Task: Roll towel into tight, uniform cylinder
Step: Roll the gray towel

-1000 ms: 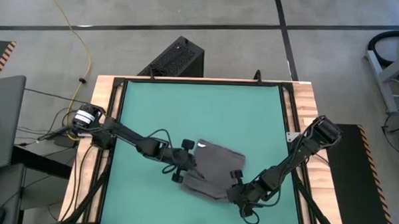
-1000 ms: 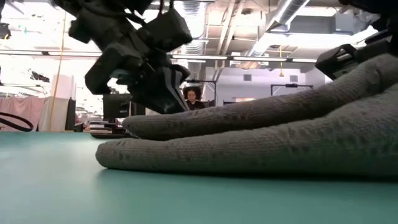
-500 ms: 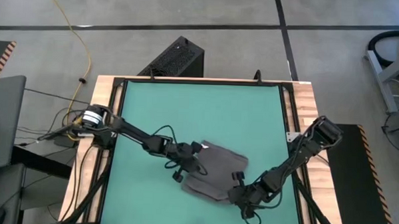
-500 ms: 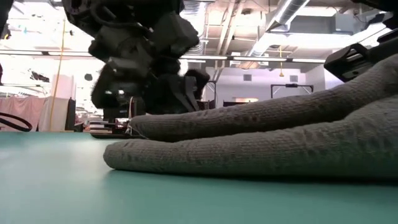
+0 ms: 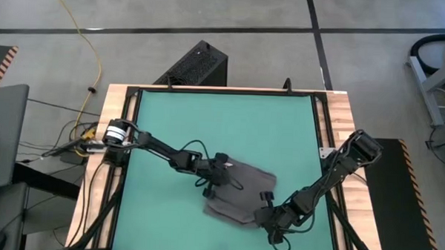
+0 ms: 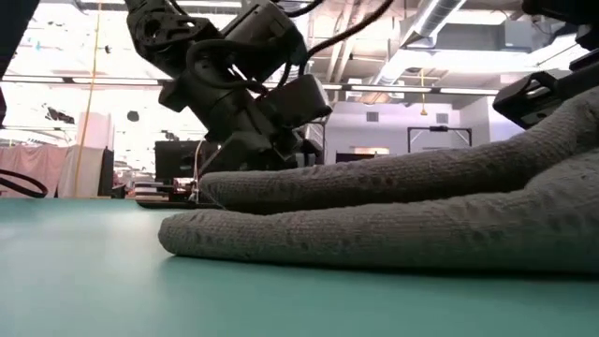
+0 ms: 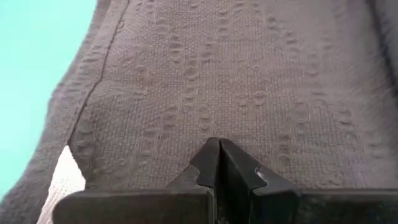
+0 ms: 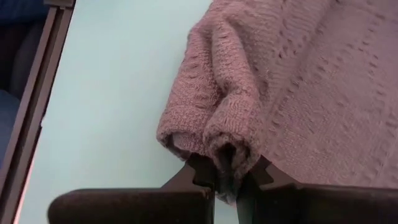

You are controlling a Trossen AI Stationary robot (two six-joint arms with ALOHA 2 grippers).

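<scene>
One towel (image 5: 239, 191) lay on one teal mat (image 5: 222, 125). The left gripper (image 7: 219, 163) rested closed, empty, on it; the right gripper (image 8: 227, 171) pinched its folded corner.

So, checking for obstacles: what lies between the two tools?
Only the towel spans from left tool to right tool; high view shows it.

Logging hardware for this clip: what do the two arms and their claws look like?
Both arms are dark, slim and jointed, with thin black cables looping alongside. The left arm has a silver-and-white cylindrical joint near its base; the right arm is black throughout. The left claw and right claw have matte black, angular, notched fingers.
</scene>
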